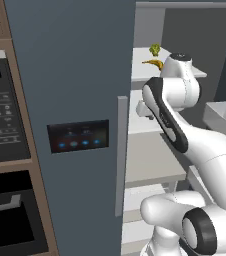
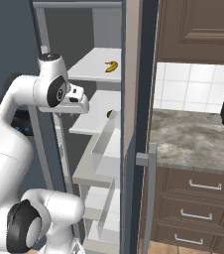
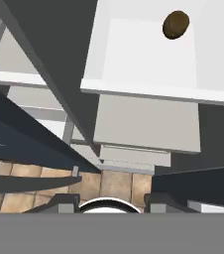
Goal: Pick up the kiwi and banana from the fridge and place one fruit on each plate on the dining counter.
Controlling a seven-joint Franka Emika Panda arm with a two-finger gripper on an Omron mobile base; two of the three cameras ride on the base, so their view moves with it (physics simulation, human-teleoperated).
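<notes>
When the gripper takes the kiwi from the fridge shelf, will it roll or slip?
The kiwi looks small and rounded, so a nudge would probably roll it along the flat shelf. Nothing beside it would stop it. Its oval form suggests gripping across the short side; it may slip otherwise.

White jointed arm with dark joint bands

The arm (image 1: 195,145) is built of smooth, rounded, glossy white segments, thick and bulbous near the base and slimmer toward the wrist. Dark charcoal caps and rings are set at the joints: a round white-grey disc ringed in black is seen on the lowest joint, a long dark curved stripe runs along the upper link, and a flat dark cap tops the upper elbow. In the right base view a grey circular hub with small marks is set into a black joint face. No cables are exposed.
</notes>
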